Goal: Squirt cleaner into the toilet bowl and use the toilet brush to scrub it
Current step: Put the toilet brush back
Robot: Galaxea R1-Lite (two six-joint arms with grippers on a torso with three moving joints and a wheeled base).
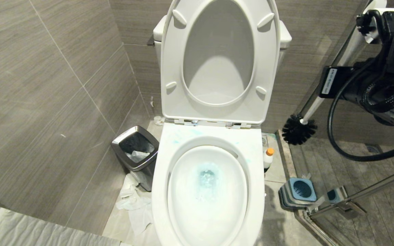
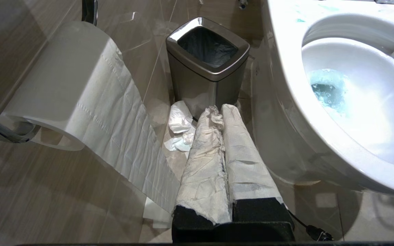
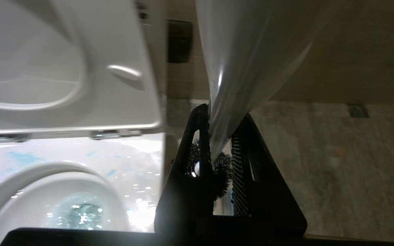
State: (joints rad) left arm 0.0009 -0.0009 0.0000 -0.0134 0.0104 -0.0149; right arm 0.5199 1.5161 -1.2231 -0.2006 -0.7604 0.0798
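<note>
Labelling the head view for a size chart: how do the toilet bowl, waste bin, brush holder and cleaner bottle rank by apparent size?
1. toilet bowl
2. waste bin
3. brush holder
4. cleaner bottle, partly hidden behind the bowl, so likely somewhat bigger than it looks.

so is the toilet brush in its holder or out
Out. The right gripper is shut on the toilet brush, which hangs in the air right of the toilet bowl; its holder stands empty on the floor.
</note>
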